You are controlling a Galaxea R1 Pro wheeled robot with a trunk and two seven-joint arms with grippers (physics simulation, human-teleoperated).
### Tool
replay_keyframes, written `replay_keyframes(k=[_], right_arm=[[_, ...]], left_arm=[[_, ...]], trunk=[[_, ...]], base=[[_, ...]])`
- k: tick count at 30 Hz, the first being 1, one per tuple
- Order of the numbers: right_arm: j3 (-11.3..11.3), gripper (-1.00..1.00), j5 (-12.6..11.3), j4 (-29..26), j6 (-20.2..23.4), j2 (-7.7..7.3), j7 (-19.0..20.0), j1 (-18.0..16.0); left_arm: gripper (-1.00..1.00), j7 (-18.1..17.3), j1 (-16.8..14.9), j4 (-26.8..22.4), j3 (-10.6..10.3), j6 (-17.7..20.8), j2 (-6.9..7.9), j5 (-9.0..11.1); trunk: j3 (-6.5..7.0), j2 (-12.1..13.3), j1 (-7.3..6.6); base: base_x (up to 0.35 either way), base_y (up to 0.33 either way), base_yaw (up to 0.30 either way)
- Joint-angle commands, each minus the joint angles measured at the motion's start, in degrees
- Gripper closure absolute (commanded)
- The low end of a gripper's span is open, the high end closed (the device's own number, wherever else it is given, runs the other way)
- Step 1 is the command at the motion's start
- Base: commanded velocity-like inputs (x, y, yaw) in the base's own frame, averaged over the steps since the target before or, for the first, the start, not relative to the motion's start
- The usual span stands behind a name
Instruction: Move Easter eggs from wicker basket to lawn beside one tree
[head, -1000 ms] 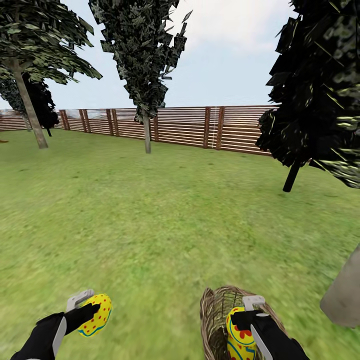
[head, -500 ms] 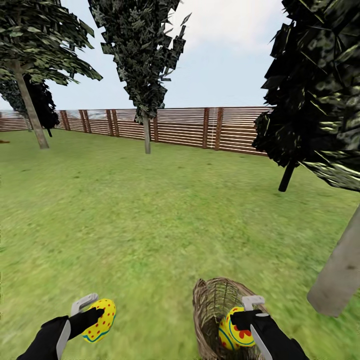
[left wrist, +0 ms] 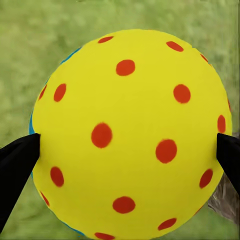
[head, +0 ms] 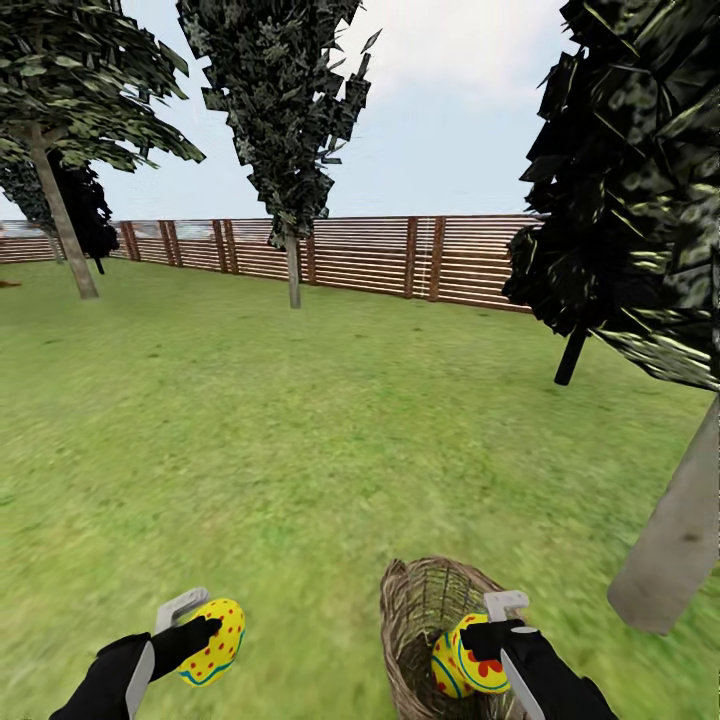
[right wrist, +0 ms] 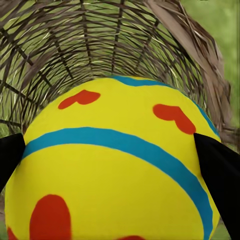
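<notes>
I was steering through a garden, a fenced yard rendered by a simulator rather than a real one. The lawn (head: 300, 440) spread wide and flat in mottled green, blurring toward my feet. A brown fence (head: 380, 255) of horizontal slats on upright posts closed off the far side, under open pale-blue sky with thin cloud. Trees stood scattered about: one with a bare pale trunk (head: 62, 225) at far left, a narrow one (head: 292, 265) before the fence, a near-black one with a thin black trunk (head: 570, 355) to the right, and a thick grey trunk (head: 670, 540) close by at the right edge. Their leaves were flat, angular cards.
</notes>
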Motion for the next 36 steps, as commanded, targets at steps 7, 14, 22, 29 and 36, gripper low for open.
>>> replay_keyframes(k=[7,14,22,29,36], right_arm=[[0.34,1.0,-0.03,-0.1,0.36,-0.08,-0.14,-0.02],[0.29,1.0,-0.03,-0.1,0.44,-0.15,-0.21,-0.03],[0.35,1.0,0.05,-0.19,0.52,-0.25,-0.22,-0.03],[0.36,1.0,0.05,-0.1,0.45,-0.24,-0.22,-0.03],[0.34,1.0,0.05,-0.1,0.45,-0.25,-0.22,-0.02]], left_arm=[[1.0,-0.14,-0.06,4.33,0.2,-8.65,-1.05,-0.91],[1.0,-0.02,-0.06,3.83,0.33,-8.23,-0.33,-0.92],[1.0,2.82,-0.06,3.71,0.23,-8.21,-0.34,-1.47],[1.0,3.07,-0.06,4.26,0.08,-8.53,-0.68,-1.53],[1.0,3.12,-0.06,4.3,0.08,-8.53,-0.73,-1.58]], trunk=[[1.2,2.79,-1.55],[2.46,5.6,-3.09],[3.89,8.81,-4.84],[5.15,11.62,-6.38],[6.41,14.42,-7.92]], base=[[-0.048,-0.259,0.0],[-0.024,-0.3,0.0],[0.0,-0.269,0.0],[-0.236,-0.009,0.0],[-0.339,0.0,0.0]])
